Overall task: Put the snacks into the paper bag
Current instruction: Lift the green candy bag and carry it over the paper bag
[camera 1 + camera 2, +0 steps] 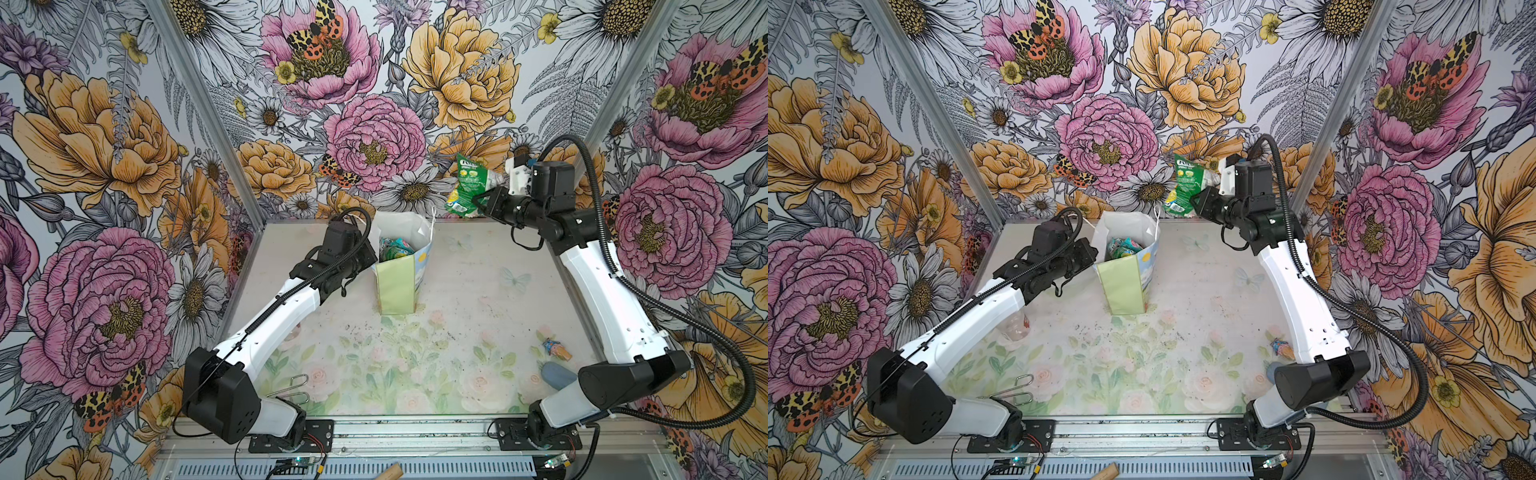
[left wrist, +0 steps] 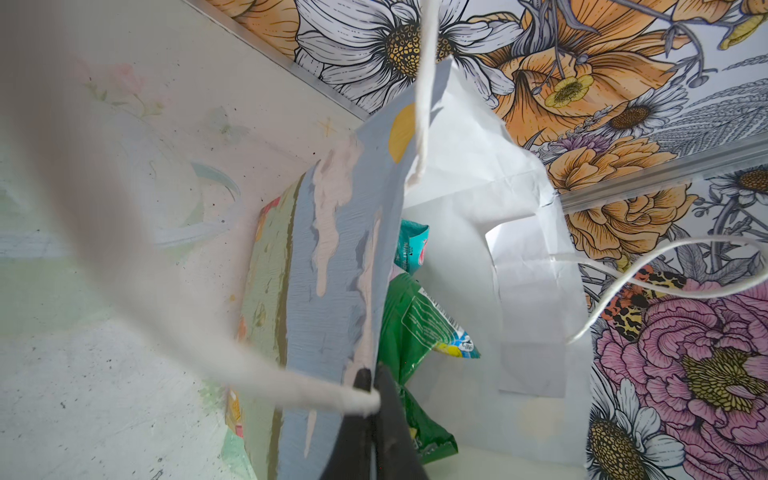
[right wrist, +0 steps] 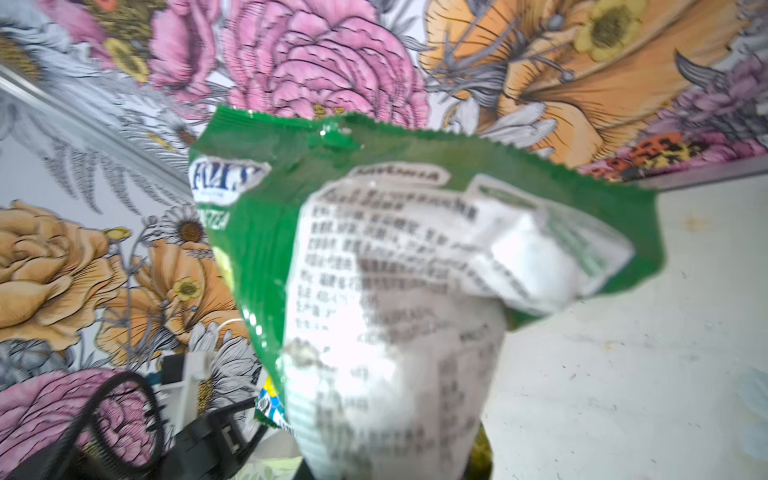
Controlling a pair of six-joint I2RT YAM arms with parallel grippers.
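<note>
Holding the green FOX'S packet (image 1: 466, 183) aloft beside the standing paper bag (image 1: 395, 291), the right gripper (image 1: 482, 200) pinches it; centre it over the mouth before release. The left gripper (image 2: 371, 384), pressed together on the bag's rim, steadies the opening.

This looks like a robotics lab's test cell, not a home. Flower-printed wall panels (image 1: 104, 145) hang on bare aluminium posts (image 1: 205, 112) around a printed tabletop (image 1: 415, 374). A left arm (image 1: 270, 328) and a right arm (image 1: 598, 303) stand on black base plates (image 1: 320, 432) along an aluminium rail (image 1: 415, 434). In front sit what seem to be small lit circuit boards (image 1: 296, 460).
</note>
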